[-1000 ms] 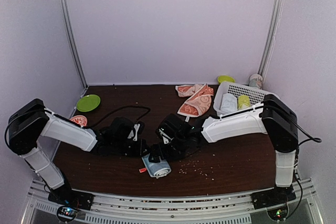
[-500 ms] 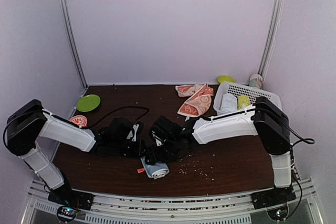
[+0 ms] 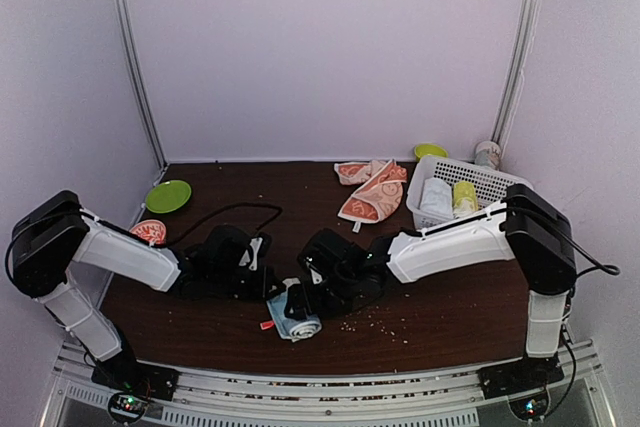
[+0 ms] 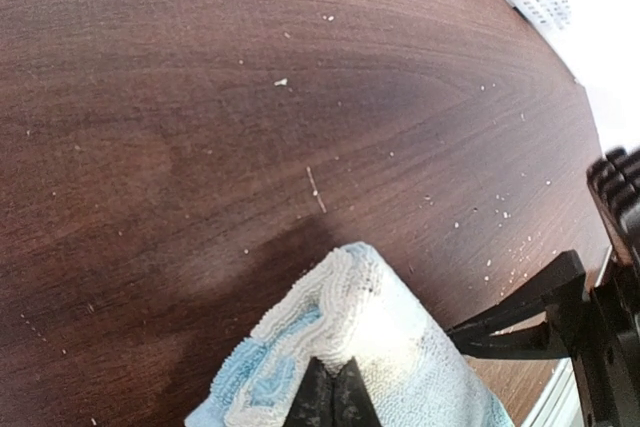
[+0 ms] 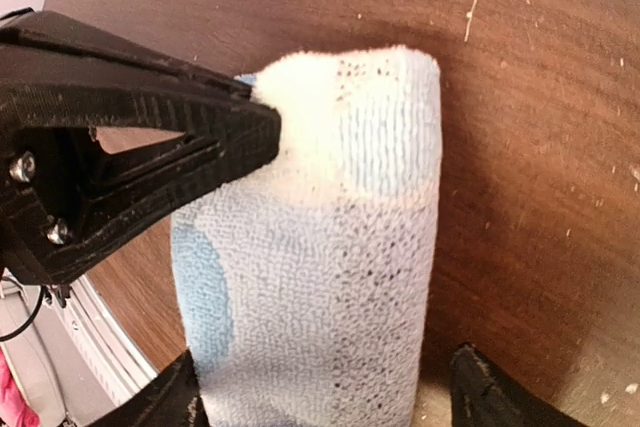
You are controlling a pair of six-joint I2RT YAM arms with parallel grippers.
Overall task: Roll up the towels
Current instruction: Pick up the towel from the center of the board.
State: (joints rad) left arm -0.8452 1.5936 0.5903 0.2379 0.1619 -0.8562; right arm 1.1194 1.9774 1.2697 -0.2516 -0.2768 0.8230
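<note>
The light blue towel (image 3: pixel 298 323) lies as a roll near the table's front edge. It also shows in the left wrist view (image 4: pixel 385 342) and in the right wrist view (image 5: pixel 320 277). My left gripper (image 3: pixel 270 289) is shut and pinches the roll's end layers (image 4: pixel 334 395). My right gripper (image 3: pixel 300 302) is open and straddles the roll (image 5: pixel 325 402), with a gap on its right side. The orange towel with cream patterns (image 3: pixel 372 190) lies crumpled and unrolled at the back, far from both grippers.
A white basket (image 3: pixel 487 180) at the back right holds a plain white roll (image 3: pixel 435 195) and a yellow-green roll (image 3: pixel 464 193). A green plate (image 3: pixel 168 195) and an orange bowl (image 3: pixel 150 230) sit at the left. Crumbs lie scattered near the roll.
My right arm swung a little left, then back right over the blue roll. The roll and my left gripper have hardly moved.
</note>
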